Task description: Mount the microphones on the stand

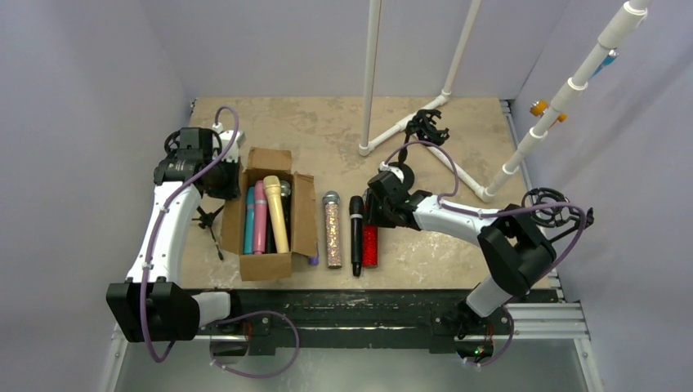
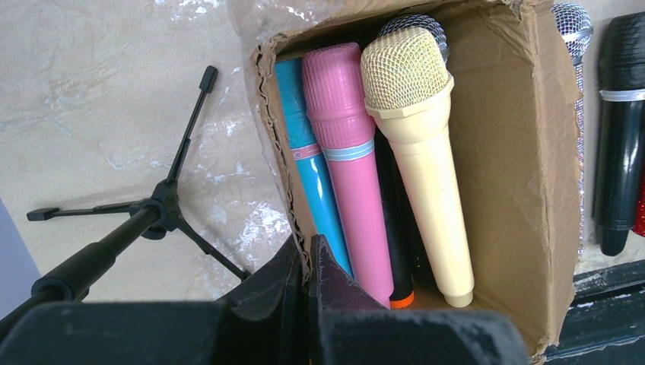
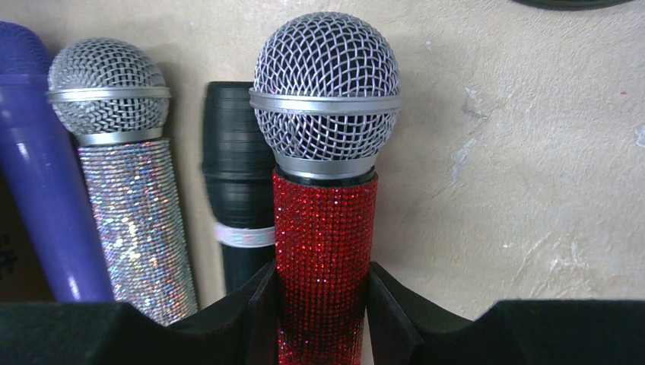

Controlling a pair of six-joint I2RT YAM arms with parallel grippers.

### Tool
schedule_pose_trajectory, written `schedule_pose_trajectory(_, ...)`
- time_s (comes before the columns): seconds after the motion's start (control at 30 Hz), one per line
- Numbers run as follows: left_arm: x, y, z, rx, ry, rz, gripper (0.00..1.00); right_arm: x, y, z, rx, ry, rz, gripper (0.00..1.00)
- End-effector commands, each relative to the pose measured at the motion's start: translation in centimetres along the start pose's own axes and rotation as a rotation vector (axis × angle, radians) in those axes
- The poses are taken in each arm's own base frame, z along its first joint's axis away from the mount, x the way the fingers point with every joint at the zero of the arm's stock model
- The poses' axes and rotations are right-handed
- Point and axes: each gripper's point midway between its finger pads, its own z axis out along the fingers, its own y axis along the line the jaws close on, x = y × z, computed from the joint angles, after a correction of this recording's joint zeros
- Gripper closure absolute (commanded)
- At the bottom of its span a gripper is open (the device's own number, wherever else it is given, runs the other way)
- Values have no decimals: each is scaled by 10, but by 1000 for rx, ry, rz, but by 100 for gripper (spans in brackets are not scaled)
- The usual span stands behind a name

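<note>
Nine microphones [image 1: 333,233], one cardboard box [image 1: 266,265], two black shock mounts [image 1: 426,126], one small tripod [image 1: 208,219], two robot arms [image 1: 163,224]

Cardboard box [image 1: 304,214] set open on beige tabletop [image 1: 327,131]; flaps spread, edges torn, inside walls plain brown. Small black tripod [image 1: 208,219] placed just left of box, legs splayed on tabletop. Black rail [image 1: 359,314] run along tabletop edge on near side of box. Grey walls [image 1: 90,122] raised behind and left of box.

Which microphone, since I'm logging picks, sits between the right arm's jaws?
The red glitter microphone: the right gripper clamps its body between its jaws, while the silver glitter microphone and the black microphone lie free beside it.
</note>
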Motion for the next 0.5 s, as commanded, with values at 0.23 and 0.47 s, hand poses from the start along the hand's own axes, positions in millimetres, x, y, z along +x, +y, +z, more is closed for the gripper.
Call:
schedule_pose_trajectory(0.23, -16, -7, -13, 28, -73, 25, 100, -19, 27, -6, -82, -27, 22, 48)
schedule_pose_trajectory(0.47, -16, -9, -13, 38, -73, 16, 100, -27, 53, -24, -165, -30, 27, 44)
